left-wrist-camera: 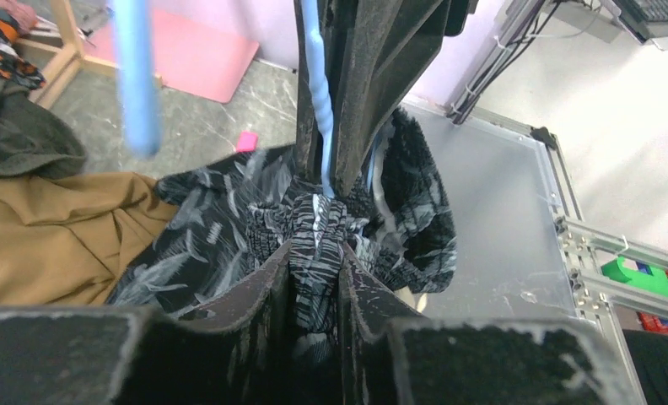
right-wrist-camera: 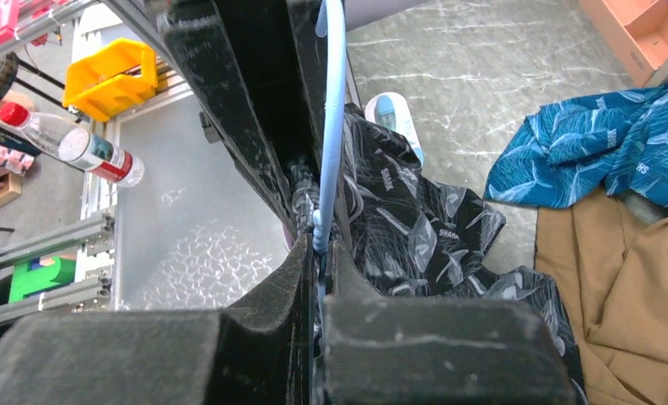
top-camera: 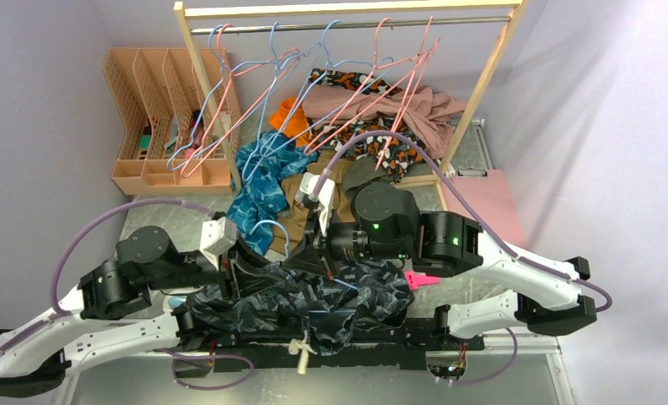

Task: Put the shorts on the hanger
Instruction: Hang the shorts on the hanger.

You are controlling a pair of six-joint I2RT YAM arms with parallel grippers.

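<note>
Entry: shorts (left-wrist-camera: 221,228), hanger (right-wrist-camera: 332,126), both gripped.
We note left gripper (left-wrist-camera: 315,261) pinching shorts bunched at 12 o'clock; right gripper (right-wrist-camera: 320,249) clamped on hanger wire.

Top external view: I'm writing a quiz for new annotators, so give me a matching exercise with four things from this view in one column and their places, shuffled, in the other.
Things
1. dark navy leaf-print fabric shorts
2. teal-blue patterned fabric garment
3. peach plastic slotted file rack
4. flat pink rectangular sheet

Places
A. far left, against the wall
B. right side, beside the pale wooden rack's leg
C. at the near edge of the grey table
D. middle, beside the plain brown garment

Pairs: 1-C, 2-D, 3-A, 4-B
</note>
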